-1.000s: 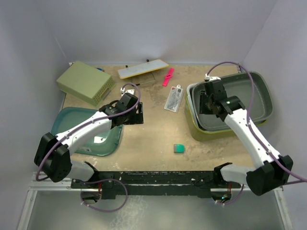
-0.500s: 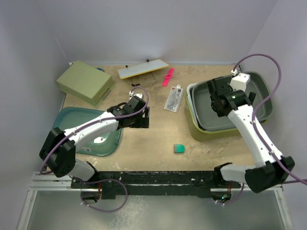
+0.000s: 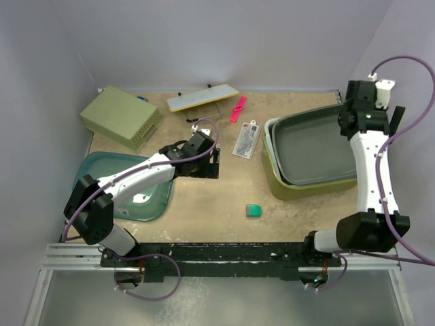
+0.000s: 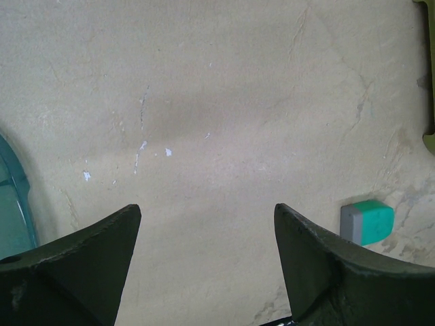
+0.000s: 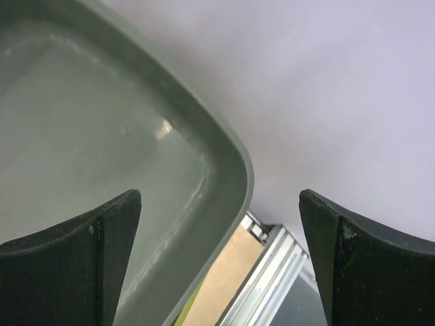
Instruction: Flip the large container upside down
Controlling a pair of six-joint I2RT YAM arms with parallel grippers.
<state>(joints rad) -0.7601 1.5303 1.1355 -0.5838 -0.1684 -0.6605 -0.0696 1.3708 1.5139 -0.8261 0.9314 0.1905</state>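
The large container is the olive-green tub at the right of the table, standing open side up with a dark grey tub nested in it. My right gripper hangs open above the far right corner of the tubs, close to the wall. The right wrist view shows the grey rim passing between its spread fingers, not touching them, with a sliver of olive below. My left gripper is open and empty over bare table, left of the container.
A small teal block lies near the table's middle, also by my left gripper's right finger. A teal tray sits under the left arm. At the back lie a pale yellow-green basket, a flat board, a pink item and a packet.
My right gripper has opened and lifted from inside the grey tub to its far right corner. The left gripper has slid to the right over the table.
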